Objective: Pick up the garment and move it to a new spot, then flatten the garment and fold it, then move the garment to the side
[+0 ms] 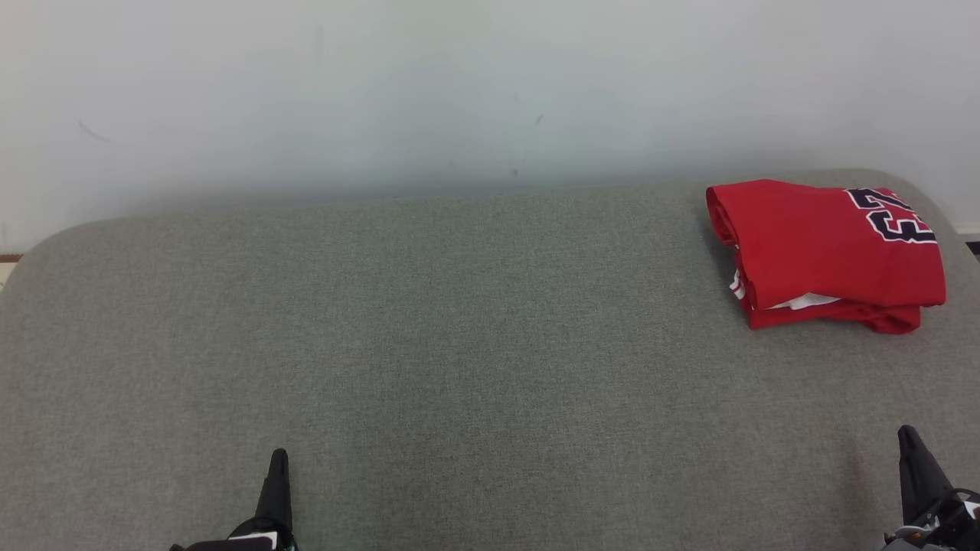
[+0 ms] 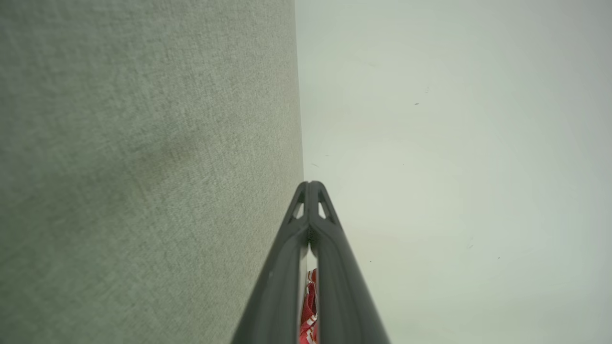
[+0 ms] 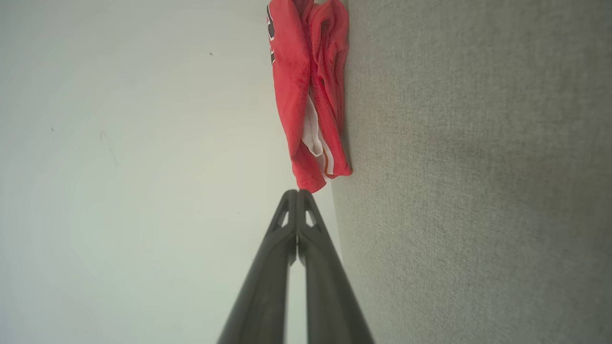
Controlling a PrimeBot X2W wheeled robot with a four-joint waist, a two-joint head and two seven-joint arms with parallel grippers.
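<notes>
- Grey woven cloth covers the work surface (image 1: 459, 344), which is rounded at its far corners; a pale wall (image 1: 459, 92) rises behind it.
- Garment (image 1: 827, 252): a red jersey with dark lettering and white trim. It lies folded in a compact stack at the far right of the surface, close to the edge and well apart from both grippers.
- Left gripper (image 1: 277, 468): low at the near edge. The left wrist view shows its fingers pressed together with nothing between them.
- Right gripper (image 1: 913, 448): at the near right, on the garment's side; the fingertips meet — empty.
- Stage, as judged: the garment is folded and set to the side, so the task looks at or near its end.
- Handling, as judged: a light, soft, limp knit that will sag, and its layers may slide apart if it is lifted by one corner. The better hold is the rolled fold along its left edge, pinching all layers at once — the loose hem and white trim at the near side would peel open.
</notes>
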